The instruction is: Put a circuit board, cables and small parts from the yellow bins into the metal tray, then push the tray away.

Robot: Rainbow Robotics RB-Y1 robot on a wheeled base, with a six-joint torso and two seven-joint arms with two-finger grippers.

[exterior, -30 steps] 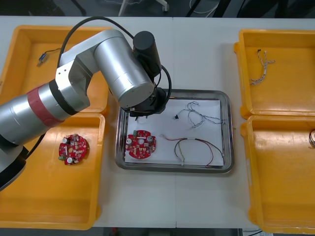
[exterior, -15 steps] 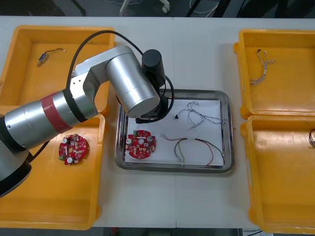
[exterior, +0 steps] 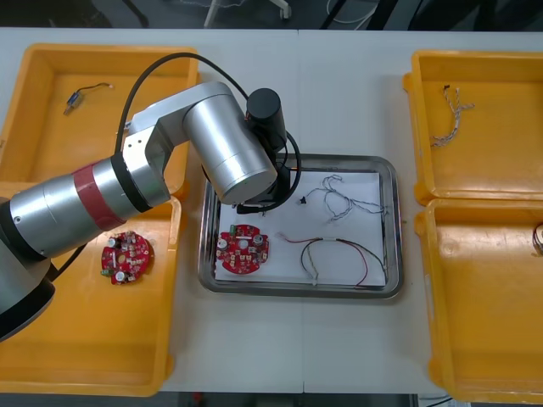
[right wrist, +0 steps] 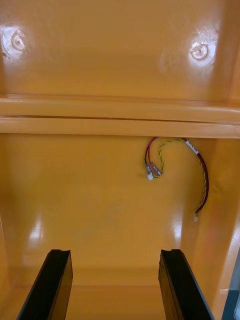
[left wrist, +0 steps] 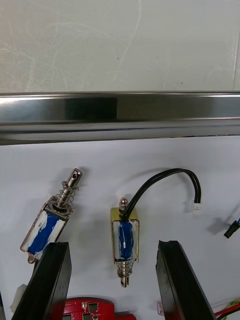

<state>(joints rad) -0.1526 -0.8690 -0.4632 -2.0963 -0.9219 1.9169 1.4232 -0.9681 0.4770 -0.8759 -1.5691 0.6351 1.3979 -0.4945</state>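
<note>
My left gripper (left wrist: 114,282) is open low over the white-lined metal tray (left wrist: 120,112). A small metal part (left wrist: 125,240), wrapped in blue and with a black cable, lies on the liner between the fingers and touches neither. A second small metal part (left wrist: 47,225) lies beside one finger. In the front view my left arm (exterior: 229,153) covers the tray's (exterior: 386,288) far left corner. The tray holds a red circuit board (exterior: 243,251), a red and yellow cable (exterior: 335,259) and a blue and white cable (exterior: 339,197). My right gripper (right wrist: 117,285) is open over a bin, short of a red and yellow cable (right wrist: 175,170).
Another circuit board (exterior: 126,257) lies in the near left yellow bin (exterior: 85,356). The far left bin (exterior: 34,76) holds a small metal part (exterior: 76,97). A twisted cable (exterior: 450,119) lies in the far right bin (exterior: 509,170).
My left arm has swung lower over the tray's far left corner, and its gripper has opened and let go of the small metal part.
</note>
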